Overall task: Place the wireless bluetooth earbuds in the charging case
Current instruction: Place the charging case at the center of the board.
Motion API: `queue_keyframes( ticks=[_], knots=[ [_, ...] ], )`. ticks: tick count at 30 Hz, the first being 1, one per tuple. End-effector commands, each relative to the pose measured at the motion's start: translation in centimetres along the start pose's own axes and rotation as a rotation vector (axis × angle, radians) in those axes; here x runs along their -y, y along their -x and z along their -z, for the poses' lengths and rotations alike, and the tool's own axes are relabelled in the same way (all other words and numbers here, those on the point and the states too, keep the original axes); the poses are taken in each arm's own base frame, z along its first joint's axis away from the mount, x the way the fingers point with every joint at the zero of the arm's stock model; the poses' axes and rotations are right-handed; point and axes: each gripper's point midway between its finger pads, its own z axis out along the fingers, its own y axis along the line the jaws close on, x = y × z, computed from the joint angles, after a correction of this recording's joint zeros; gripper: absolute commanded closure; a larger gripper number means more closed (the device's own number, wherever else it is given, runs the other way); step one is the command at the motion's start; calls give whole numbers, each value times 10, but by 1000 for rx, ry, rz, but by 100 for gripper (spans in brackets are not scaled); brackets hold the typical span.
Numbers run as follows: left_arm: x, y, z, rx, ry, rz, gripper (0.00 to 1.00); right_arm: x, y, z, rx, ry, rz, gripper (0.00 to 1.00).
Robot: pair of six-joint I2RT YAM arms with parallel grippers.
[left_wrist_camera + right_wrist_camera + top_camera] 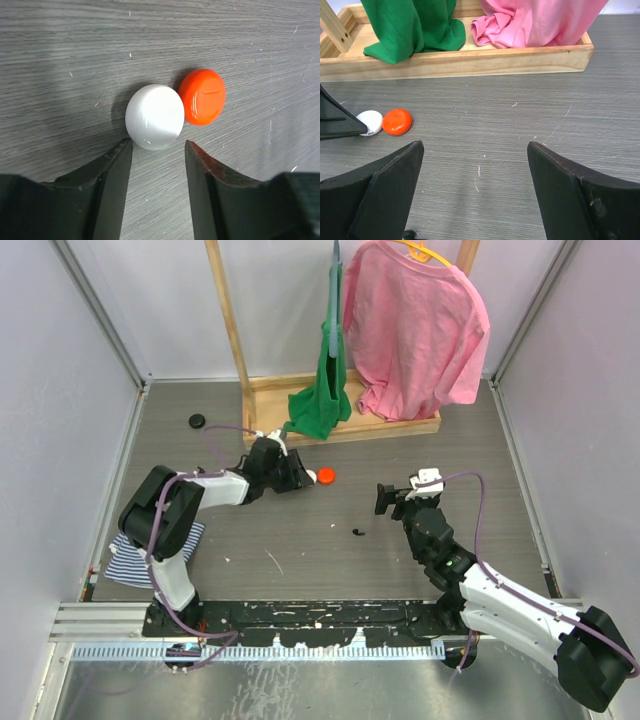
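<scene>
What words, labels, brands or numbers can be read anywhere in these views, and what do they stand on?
No readable text in any view.
The orange disc bears only a short dark line, not a letter or number.
The white disc, pink shirt, green garment and wooden rack show no print, logo or tag.

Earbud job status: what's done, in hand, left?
Done: nothing visibly inserted. In hand: left pincer open, empty, tips at the edge of the glossy white dome touching the flat orange disc; right pincer open, empty. Left: small black piece, possibly an earbud, lies loose on the table.
</scene>
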Motion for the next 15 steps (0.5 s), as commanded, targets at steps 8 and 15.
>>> queue_keyframes(
  ticks=[8, 15],
  knots=[
    [-22, 20, 39, 52, 178, -36, 18, 1, 26, 2, 87, -12, -77, 9],
    [-53, 50, 101, 153, 380, -70, 13, 4, 32, 7, 117, -6, -103, 8]
  ],
)
